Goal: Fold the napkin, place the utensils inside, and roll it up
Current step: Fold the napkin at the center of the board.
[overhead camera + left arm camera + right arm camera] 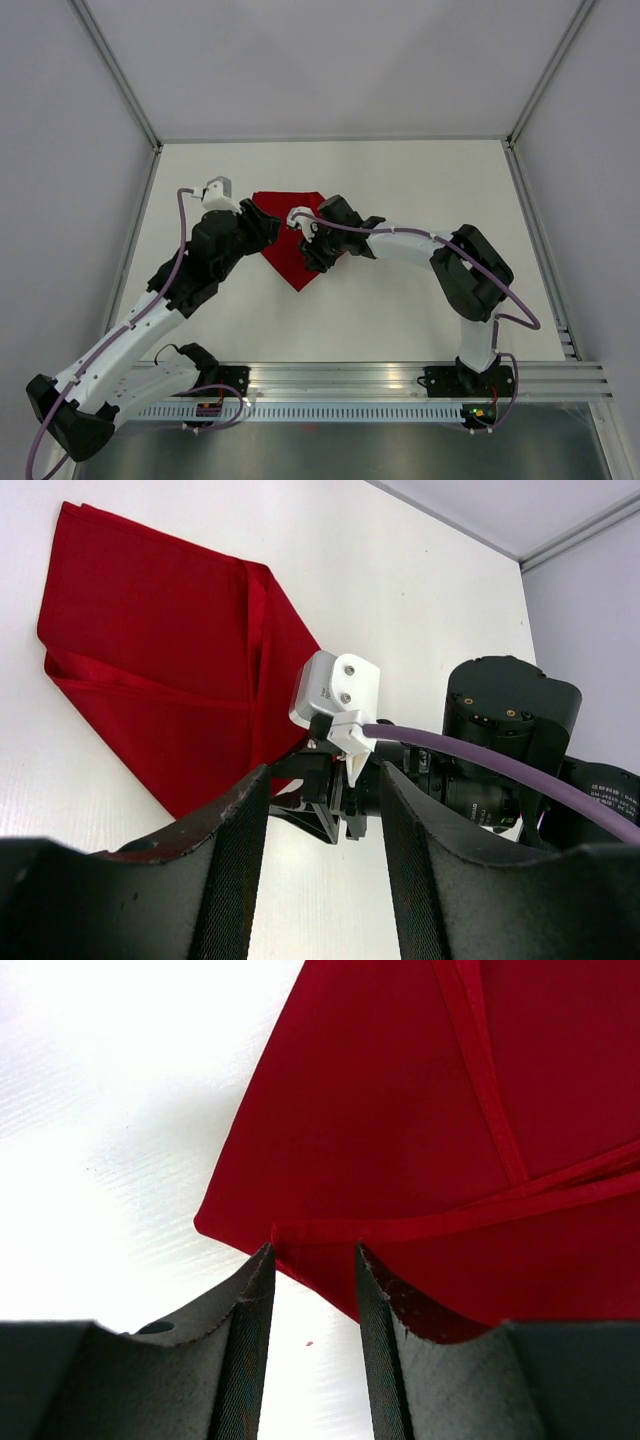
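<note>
Red napkin point(160, 670), soft matt cloth with stitched hems, white table point(400, 190) smooth, black finger pads point(245, 1340) finely ribbed, purple cable point(500, 765) glossy

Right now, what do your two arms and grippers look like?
Both the left arm and right arm have white links with bulky black joints and black bases. A purple cable runs along each. The left gripper and right gripper have black fingers with finely textured inner faces. The right wrist's camera housing is grey-white with two screws.
</note>
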Robot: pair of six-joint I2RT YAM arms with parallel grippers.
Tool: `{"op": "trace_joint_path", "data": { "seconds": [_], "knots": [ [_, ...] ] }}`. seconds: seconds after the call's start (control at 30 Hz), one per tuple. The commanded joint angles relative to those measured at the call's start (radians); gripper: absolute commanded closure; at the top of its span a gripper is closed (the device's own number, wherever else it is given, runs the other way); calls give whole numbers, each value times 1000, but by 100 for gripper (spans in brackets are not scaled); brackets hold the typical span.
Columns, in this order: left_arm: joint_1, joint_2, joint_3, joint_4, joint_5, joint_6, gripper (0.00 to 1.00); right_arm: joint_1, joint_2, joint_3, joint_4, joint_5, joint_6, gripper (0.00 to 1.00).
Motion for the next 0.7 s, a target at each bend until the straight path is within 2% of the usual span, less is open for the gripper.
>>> {"op": "trace_joint_path", "data": {
  "seconds": [0.0,0.3,0.53,0.67],
  "knots": [
    [-4,-23,-13,-6,-24,-42,46,5,25,40,2,-53,18,56],
    [-4,-43,-27,-15,-31,-50,46,-2,6,95,-22,-73,54,56],
    [-4,-46,-67,-15,-38,-54,45,-83,6,172,-47,-87,111,56],
    [-4,4,-87,-8,-23,-56,45,-139,5,186,-61,-78,129,56]
  ]
}}
